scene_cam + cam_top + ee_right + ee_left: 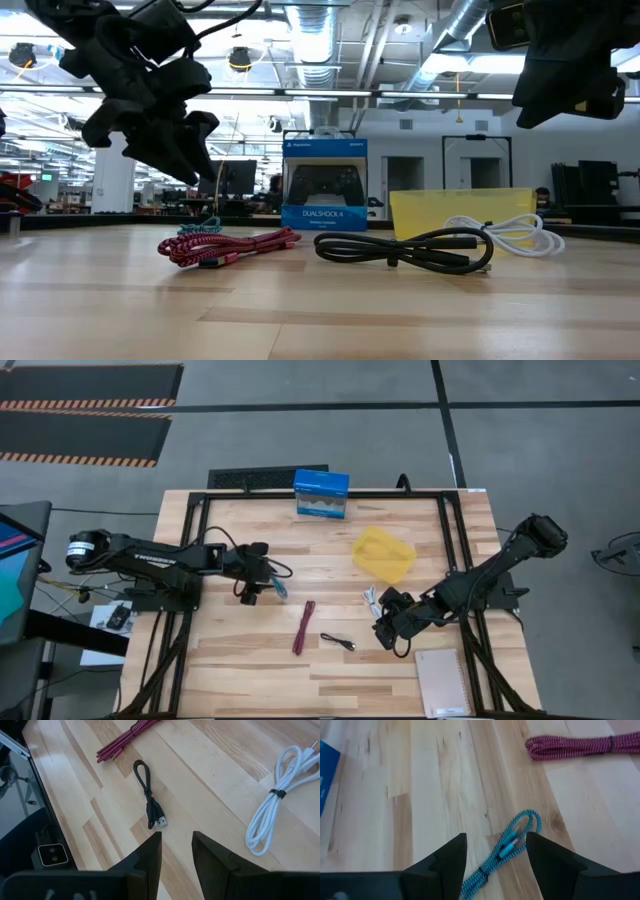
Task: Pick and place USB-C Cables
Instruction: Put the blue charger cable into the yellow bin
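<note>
The teal cable lies flat on the table, and my left gripper hovers open over it, one finger on each side of its bundled middle, clear of it. In the high view the left gripper is just left of the teal cable. The maroon cable, black cable and white cable lie loose on the wood. My right gripper is narrowly open above the table, with the black cable just ahead of it and the white cable to one side.
A yellow shallow tray sits right of the table's centre, far of the white cable. A blue box stands at the far edge. A notebook lies at the near right corner. Bare wood stretches along the near left.
</note>
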`<action>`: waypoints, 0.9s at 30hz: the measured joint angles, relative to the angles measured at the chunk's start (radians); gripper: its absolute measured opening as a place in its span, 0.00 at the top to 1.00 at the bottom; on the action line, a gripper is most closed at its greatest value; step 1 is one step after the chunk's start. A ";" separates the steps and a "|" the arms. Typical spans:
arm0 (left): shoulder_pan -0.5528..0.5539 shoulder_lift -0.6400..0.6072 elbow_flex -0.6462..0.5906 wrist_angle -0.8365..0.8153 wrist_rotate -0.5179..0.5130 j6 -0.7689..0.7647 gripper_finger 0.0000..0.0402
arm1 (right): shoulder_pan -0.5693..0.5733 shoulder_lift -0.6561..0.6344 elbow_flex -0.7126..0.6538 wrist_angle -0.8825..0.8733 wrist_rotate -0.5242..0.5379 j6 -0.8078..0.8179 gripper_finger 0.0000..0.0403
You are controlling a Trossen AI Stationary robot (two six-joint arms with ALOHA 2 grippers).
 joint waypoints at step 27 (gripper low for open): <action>0.053 0.298 -0.031 0.170 0.055 0.057 0.52 | 0.000 0.000 0.000 0.000 0.019 -0.006 0.67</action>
